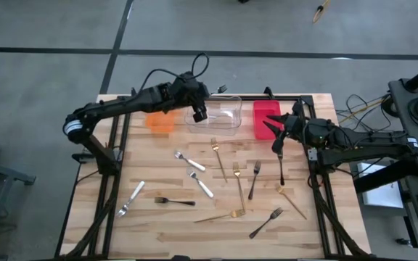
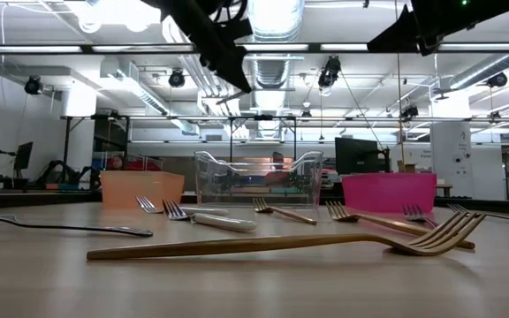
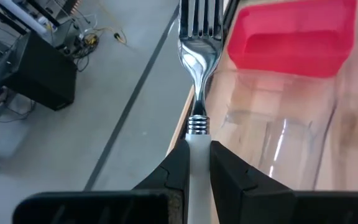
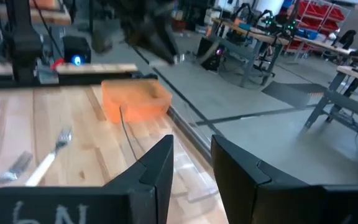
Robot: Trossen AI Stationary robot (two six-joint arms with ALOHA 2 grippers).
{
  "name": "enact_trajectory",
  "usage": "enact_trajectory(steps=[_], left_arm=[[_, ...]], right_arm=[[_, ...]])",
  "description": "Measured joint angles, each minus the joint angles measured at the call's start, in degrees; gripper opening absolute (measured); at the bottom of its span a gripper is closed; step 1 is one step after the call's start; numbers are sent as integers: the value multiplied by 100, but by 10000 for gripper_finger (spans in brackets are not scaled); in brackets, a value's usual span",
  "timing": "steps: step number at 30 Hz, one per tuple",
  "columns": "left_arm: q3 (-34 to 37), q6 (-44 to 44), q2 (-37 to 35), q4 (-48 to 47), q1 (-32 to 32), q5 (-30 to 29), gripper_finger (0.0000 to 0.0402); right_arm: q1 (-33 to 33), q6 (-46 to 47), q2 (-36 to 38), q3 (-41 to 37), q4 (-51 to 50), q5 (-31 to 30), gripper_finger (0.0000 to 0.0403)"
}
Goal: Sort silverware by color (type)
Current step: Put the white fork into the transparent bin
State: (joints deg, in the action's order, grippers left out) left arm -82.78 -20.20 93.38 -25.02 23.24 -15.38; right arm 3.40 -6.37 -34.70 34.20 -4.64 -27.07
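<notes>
My left gripper (image 1: 199, 110) hangs over the left end of the clear bin (image 1: 220, 110), shut on a silver fork (image 3: 199, 50) with a white handle. The orange bin (image 1: 160, 121) stands to the clear bin's left and the red bin (image 1: 265, 116) to its right. Silver (image 1: 189, 161), gold (image 1: 239, 185) and black (image 1: 174, 201) forks lie flat on the table. My right gripper (image 1: 274, 134) waits beside the red bin. Its fingers (image 4: 160, 162) stand apart with nothing seen between them. A black fork (image 1: 281, 167) shows just on its near side. My left gripper pinches the fork's white handle (image 3: 197, 140) between its two fingers, just behind the ribbed collar. The fingers slant downward and lie along the fork, whose tines (image 3: 201, 15) stick out ahead of them. The fork is lifted clear, above the clear bin's (image 3: 278, 130) rim.
All three bins stand in a row along the table's far edge. Several forks are scattered over the middle and near half of the table, one (image 2: 272, 240) on the right closest to the near edge. Black frame rails (image 1: 115, 156) run down both sides.
</notes>
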Motion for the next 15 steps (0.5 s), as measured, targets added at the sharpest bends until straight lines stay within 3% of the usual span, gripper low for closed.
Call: enact_trajectory(steps=[15], left_arm=[[-497, -686, 648, -206, 251, 160, 25]], right_arm=[[0, -1146, -29, -2, 1334, -2, 100]])
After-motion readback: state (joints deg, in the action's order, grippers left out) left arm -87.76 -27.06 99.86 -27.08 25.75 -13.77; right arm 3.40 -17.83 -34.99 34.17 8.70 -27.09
